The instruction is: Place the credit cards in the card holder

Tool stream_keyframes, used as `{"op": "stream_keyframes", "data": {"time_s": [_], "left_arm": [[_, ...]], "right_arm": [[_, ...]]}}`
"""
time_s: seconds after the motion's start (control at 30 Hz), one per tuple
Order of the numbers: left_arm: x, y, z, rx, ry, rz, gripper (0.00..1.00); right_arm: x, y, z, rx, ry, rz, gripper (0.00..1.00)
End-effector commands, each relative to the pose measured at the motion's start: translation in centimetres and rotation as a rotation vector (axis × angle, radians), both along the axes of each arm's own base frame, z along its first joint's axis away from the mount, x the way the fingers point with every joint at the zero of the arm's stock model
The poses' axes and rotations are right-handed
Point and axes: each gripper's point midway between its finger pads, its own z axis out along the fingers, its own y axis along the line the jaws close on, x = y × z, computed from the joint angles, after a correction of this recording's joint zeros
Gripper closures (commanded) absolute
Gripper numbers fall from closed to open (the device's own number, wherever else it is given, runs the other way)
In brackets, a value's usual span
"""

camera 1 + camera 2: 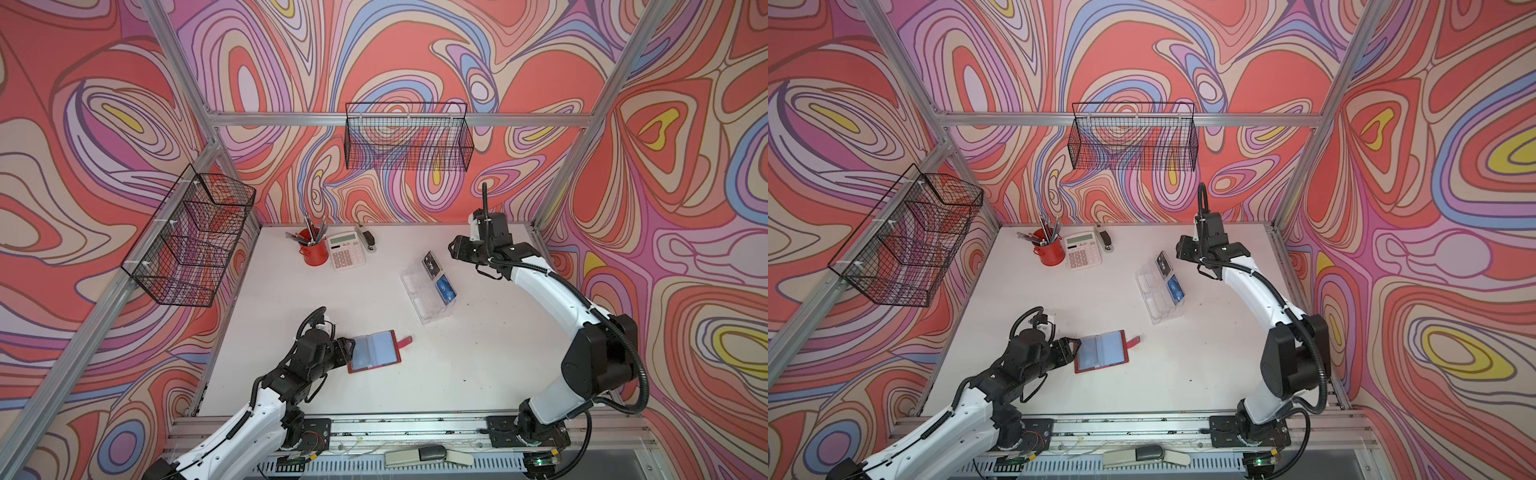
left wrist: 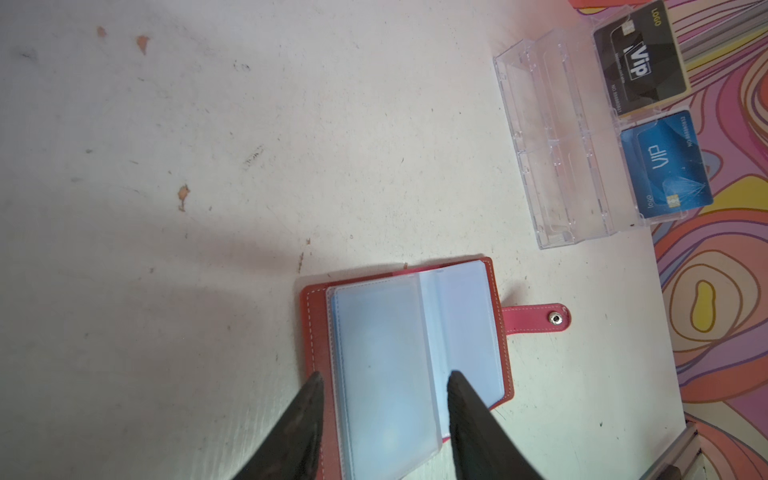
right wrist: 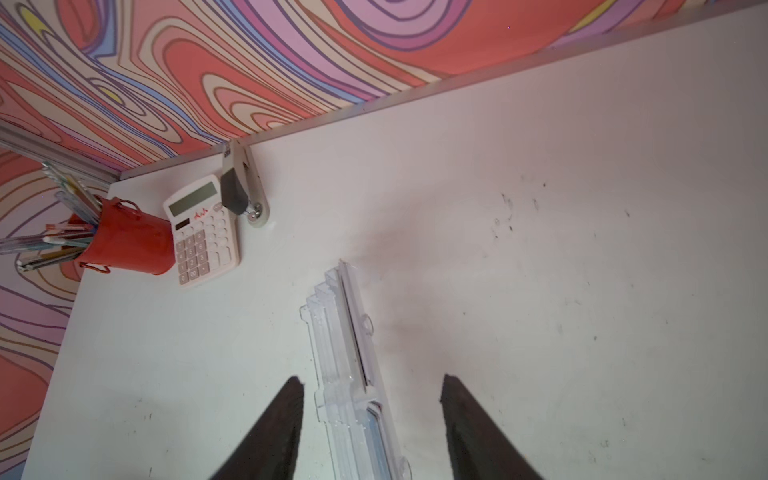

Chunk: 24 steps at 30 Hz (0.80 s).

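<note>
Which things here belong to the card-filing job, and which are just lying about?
Job: open red card holder; black VIP card; blue VIP card; clear acrylic stand holding both cards.
Lying about: beige calculator; red pen pot; stapler; back-wall wire basket; side-wall wire basket.

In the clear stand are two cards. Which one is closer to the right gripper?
The black card with white VIP lettering, in the far slot of the clear stand. The blue card sits in the neighbouring slot, farther from the right gripper.
</note>
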Motion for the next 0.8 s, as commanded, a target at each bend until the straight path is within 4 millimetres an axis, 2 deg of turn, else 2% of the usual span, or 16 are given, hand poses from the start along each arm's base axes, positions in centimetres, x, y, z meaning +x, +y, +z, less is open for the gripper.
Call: {"op": "stream_keyframes", "data": {"time_s": [0.0,0.1,0.2,0.33,0.4,0.5,0.77], "left_arm": [[-0.2,0.8,-0.7,0.038,0.012,0.025,0.49],[0.1,0.7,-0.9,0.034,0.011,0.026,0.48],[0.1,0.7,-1.5,0.046,0.03,0.026,0.48],[0.4,0.6,-2.3,0.067,0.062,0.024,0.48],[0.4,0.3,-2.5,0.068,0.08,0.011,0.48],[0.4,-0.3,-2.8,0.059,0.102,-0.016,0.48],[0.5,-1.0,-3.3,0.054,0.131,-0.037,0.48]], "right_arm": [[-0.4,0.9,-0.4,0.002,0.005,0.09,0.43],[-0.1,1.0,-2.6,-0.006,0.049,0.099,0.45],[0.4,2.1,-4.0,0.023,0.075,0.139,0.48],[0.8,3.3,-4.0,0.073,0.065,0.186,0.5],[0.9,4.1,-5.4,0.1,0.1,0.219,0.49],[1.3,4.8,-6.5,0.113,0.143,0.246,0.51],[2.5,6.1,-7.2,0.155,0.185,0.286,0.55]]}}
